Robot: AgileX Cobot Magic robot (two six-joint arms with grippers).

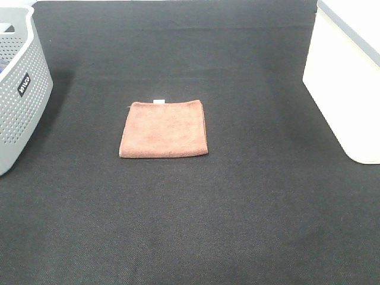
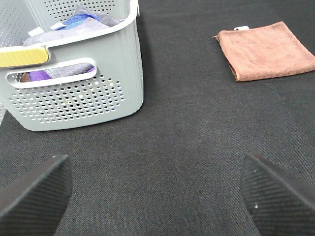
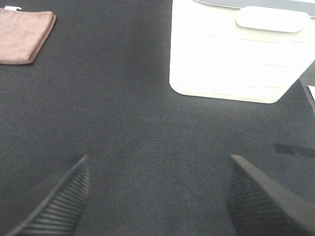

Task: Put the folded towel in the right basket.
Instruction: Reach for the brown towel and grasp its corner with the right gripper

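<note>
Toward the near edge of the counter point(image 1: 190, 237) lies a broad, bare stretch of dark mat. Neither arm shows in the high view. The wrist views show the left gripper point(image 2: 155, 196) and the right gripper point(image 3: 157, 196) each spread wide above that mat, with nothing between the fingers. Midway across, well apart from both side edges, the folded towel point(image 1: 164, 129) lies flat, its small white tag point(image 1: 158, 101) on the far hem. The main risk is probably a shallow pinch. Catching only the top layer would let the folds fall open on the lift, and a low carry could drag cloth across the rough mat. At the left edge stands the grey basket point(image 1: 21, 95), already holding cloths; it is the wrong goal. At the right edge, toward the far corner, stands the right basket point(image 1: 344, 101), white and tall-walled. A hanging corner of towel could snag its rim, or a low approach could nudge it. Between towel and white basket the path looks open, as does the far edge.
</note>
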